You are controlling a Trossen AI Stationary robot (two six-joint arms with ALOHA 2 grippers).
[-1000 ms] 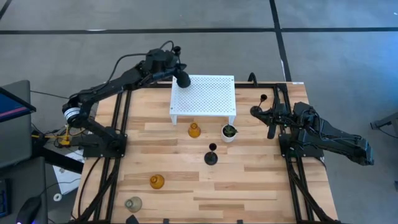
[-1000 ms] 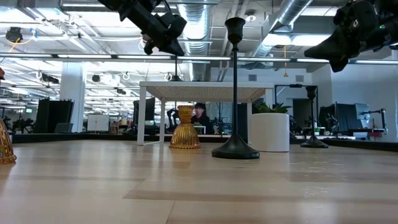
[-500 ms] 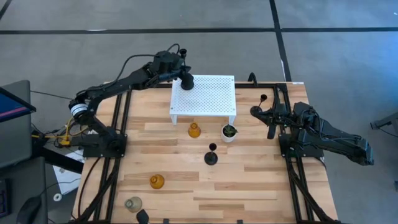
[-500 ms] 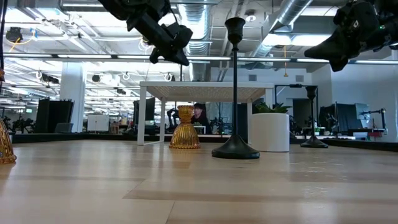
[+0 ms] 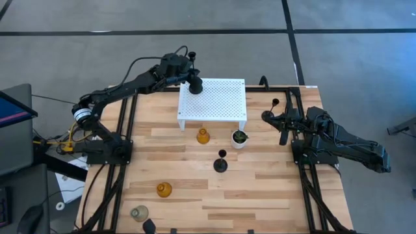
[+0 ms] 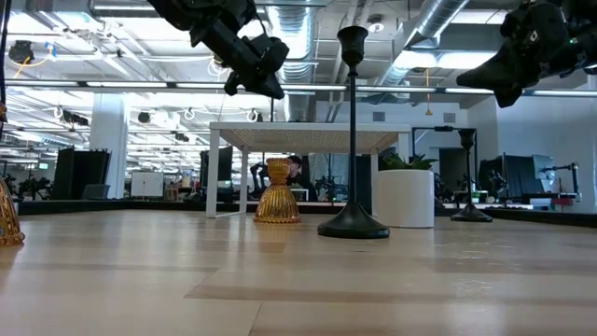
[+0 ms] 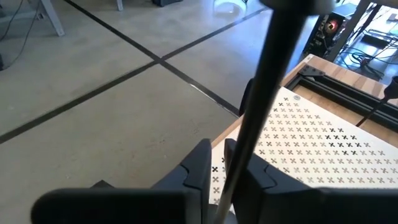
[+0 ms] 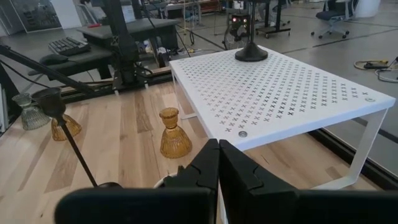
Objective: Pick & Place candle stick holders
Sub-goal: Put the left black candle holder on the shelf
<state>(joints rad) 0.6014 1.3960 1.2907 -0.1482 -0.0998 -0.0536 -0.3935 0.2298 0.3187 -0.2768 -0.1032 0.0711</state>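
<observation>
My left gripper (image 5: pixel 194 85) is over the far left corner of the white perforated stand (image 5: pixel 221 107), opening around a black thin-stemmed candle stick holder (image 7: pixel 261 81). A second black holder (image 5: pixel 221 164) stands on its round base mid-table. A third (image 5: pixel 275 103) stands at the far right. One amber glass holder (image 5: pixel 203 136) sits in front of the stand, another (image 5: pixel 164 190) near the left front. The pale grey one (image 5: pixel 139 212) sits at the front left. My right gripper (image 5: pixel 284 127) is shut and empty at the right side. My left gripper has the black holder's thin stem (image 7: pixel 239 146) loosely between its two fingers, which lie across the stem. The fingers come slanting down from the table's far left. The holder stands upright with its round base (image 8: pixel 251 55) on the stand's top.
A small white pot with a green plant (image 5: pixel 240 138) stands by the stand's near right leg. Black frame rails run along the table's left and right sides (image 5: pixel 305 182). Open wood lies at the front right (image 5: pixel 260 201).
My left gripper has gone a little toward the table's right edge and slightly down over the stand's far left corner, then has kept still for the last half second.
</observation>
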